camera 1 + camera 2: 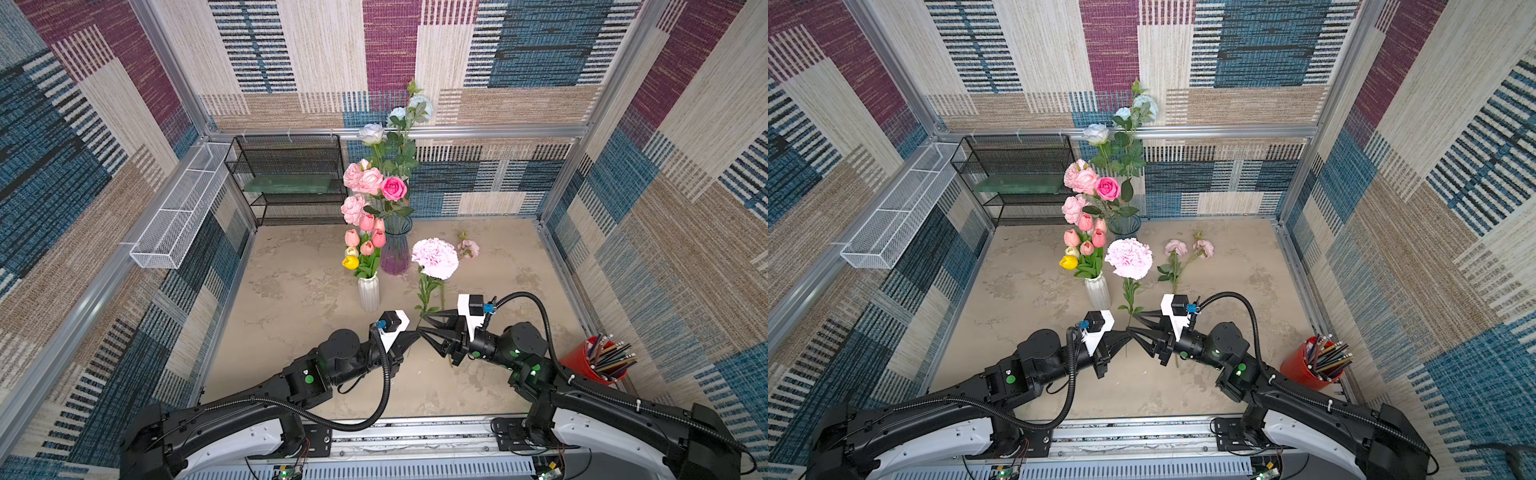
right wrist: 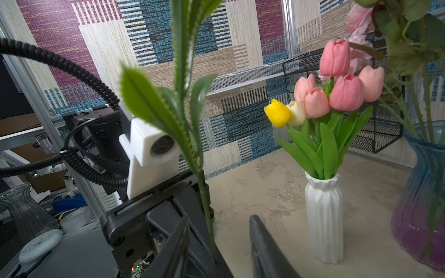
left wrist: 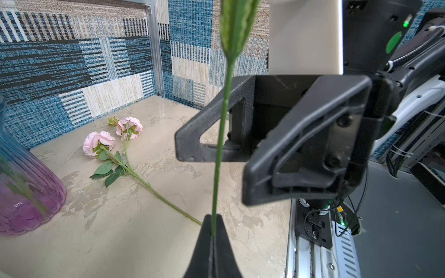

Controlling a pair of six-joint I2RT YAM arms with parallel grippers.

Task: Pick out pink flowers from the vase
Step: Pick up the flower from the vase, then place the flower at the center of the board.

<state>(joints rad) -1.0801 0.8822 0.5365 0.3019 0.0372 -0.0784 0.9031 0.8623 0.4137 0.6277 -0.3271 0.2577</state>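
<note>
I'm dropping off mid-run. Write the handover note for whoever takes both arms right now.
Left gripper: shut on the stem of the big pale-pink flower, bloom up, off the table.
Right gripper: open, jaws either side of that stem close to the left's grip, not closed on it.
Done: a two-bloom pink stem lies flat on the table, apart from both vases.
Left: the hot-pink rose and pale-pink peonies stand in the glass vase; pink tulips stand in the white vase.
</note>
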